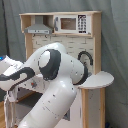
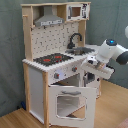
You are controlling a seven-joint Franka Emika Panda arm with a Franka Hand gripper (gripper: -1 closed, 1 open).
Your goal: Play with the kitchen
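A grey curtain backs the wooden floor on which the kitchen (image 2: 55, 65) stands, its oven door (image 2: 67, 105) hanging open toward the camera in the second exterior view. The gripper (image 2: 92, 62) sits just beside the counter's front edge (probably positioned to work the knobs). Jaw state: cannot tell.

arm (image 1: 55, 85) hides kitchen (image 1: 75, 37) worktop, jaws unclear
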